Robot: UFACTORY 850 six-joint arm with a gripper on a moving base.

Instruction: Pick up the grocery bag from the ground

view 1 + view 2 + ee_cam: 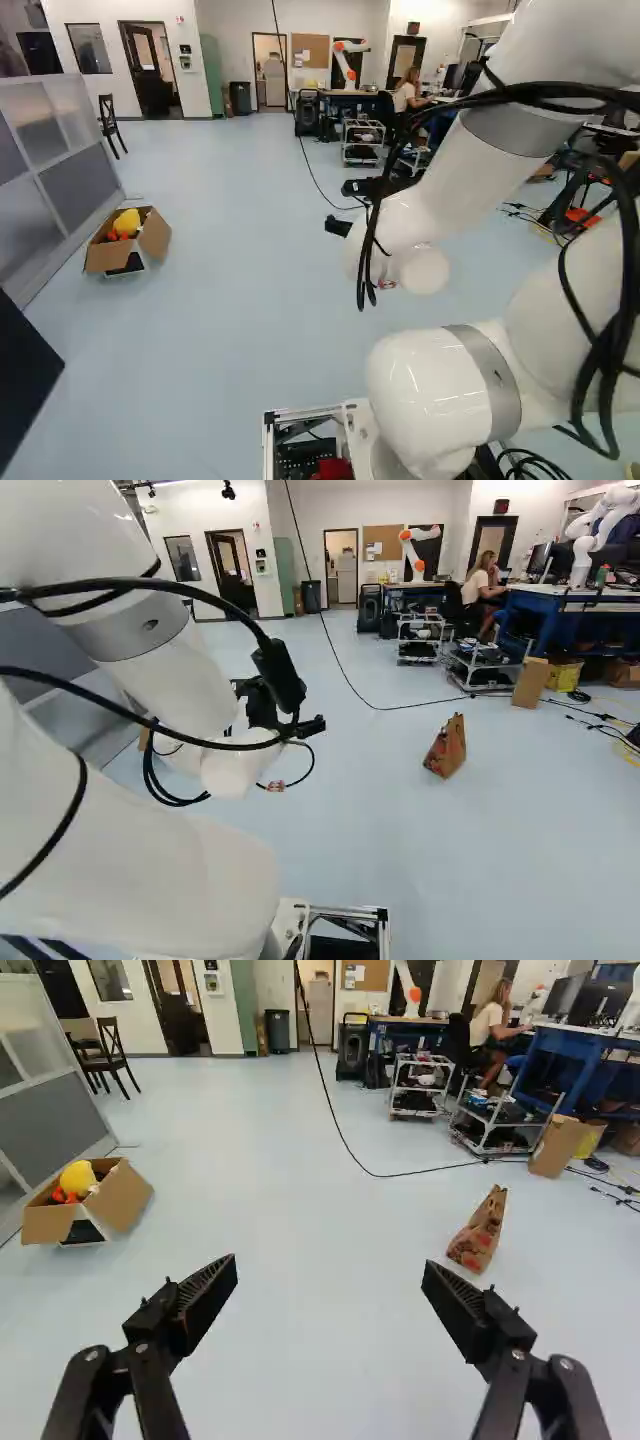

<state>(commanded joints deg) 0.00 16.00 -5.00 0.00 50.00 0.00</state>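
Note:
The gripper (285, 705) shows dark at the arm's end in the right base view, held well above the floor. Seen from the wrist, the gripper (330, 1280) has its two fingers spread wide with only floor between them. A brown paper grocery bag (446, 746) with reddish print stands on the floor, to the right of the arm in the right base view. In the wrist view the bag (479, 1232) is farther off, ahead of one finger and apart from it. The arm hides the bag in the left base view.
An open cardboard box (155, 236) with a yellow item stands by a grey partition (70, 165). Farther back are wheeled carts (421, 638), a cardboard box (531, 682), blue workbenches and another robot (415, 552). A black cable (375, 1173) runs across the floor.

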